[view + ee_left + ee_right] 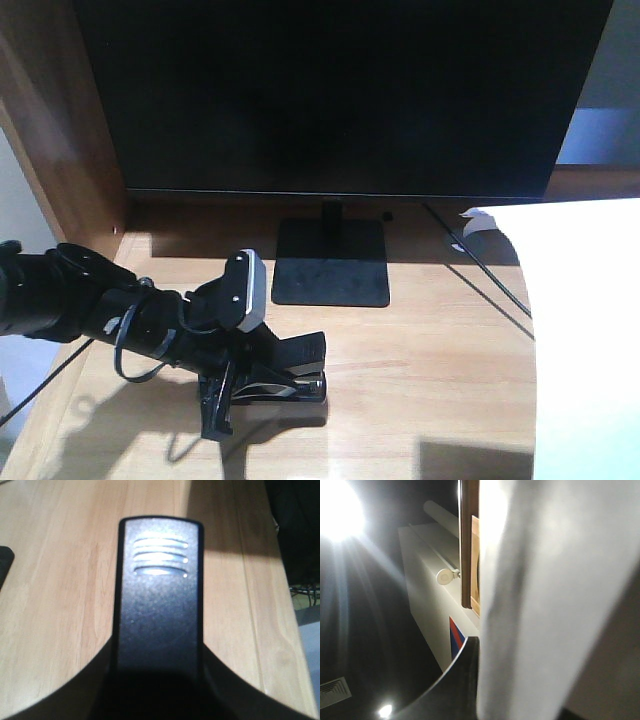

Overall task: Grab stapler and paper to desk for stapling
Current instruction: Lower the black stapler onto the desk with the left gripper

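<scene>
The black stapler (292,366) is low over the front left of the light wood desk (430,370). My left gripper (255,385) is shut on it. I cannot tell whether it touches the wood. The left wrist view shows the stapler (159,605) with its ridged top filling the space between the jaws of the left gripper (159,680), above the desk (50,580). The white paper (585,340) hangs over the desk's right side. In the right wrist view the paper (545,590) runs up blurred from my right gripper (530,695), which is shut on it and points at the ceiling.
A dark monitor (340,90) stands at the back on a flat black foot (332,262). A black cable (490,272) crosses the desk behind the sheet. A brown side panel (60,120) closes the left. Off the desk edge lie dark cables (305,587).
</scene>
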Controlling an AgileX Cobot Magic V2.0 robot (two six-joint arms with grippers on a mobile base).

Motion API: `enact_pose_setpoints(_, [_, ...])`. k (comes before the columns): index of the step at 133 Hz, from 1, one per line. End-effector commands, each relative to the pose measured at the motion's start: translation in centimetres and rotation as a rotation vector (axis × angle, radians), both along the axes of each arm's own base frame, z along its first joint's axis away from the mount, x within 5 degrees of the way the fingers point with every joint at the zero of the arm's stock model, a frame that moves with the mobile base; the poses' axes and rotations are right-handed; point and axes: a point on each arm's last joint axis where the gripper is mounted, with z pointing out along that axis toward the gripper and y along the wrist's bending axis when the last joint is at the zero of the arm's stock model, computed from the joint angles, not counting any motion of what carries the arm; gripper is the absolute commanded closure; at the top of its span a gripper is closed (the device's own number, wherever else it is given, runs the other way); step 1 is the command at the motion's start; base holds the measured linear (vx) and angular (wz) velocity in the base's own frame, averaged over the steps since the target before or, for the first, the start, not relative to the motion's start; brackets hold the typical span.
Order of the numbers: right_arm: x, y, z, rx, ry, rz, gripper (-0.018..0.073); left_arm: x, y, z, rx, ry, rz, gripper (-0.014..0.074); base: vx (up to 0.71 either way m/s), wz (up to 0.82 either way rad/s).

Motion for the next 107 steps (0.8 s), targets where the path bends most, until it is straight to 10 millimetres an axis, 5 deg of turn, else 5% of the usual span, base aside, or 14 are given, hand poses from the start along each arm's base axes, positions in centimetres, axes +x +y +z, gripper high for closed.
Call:
enact_pose_setpoints(1, [-0.3,0.0,0.9,0.003,-0.049,-0.010,0.0565,0.6,-0.8,1.9,-0.096,-0.022,-0.028,0.0603,0.00,0.00])
enact_pose_setpoints(63, [-0.2,0.0,0.8,0.003,-0.045,-0.010,0.0565,2.0,-1.8,-2.0,-0.030,0.042,-0.009,0.0603,0.00,0.00])
enact_pose_setpoints(107, [-0.2,0.0,0.8,0.003,-0.046,-0.010,0.0565,2.0,-1.8,-2.8,-0.022,0.065,-0.011,0.0582,0.00,0.00])
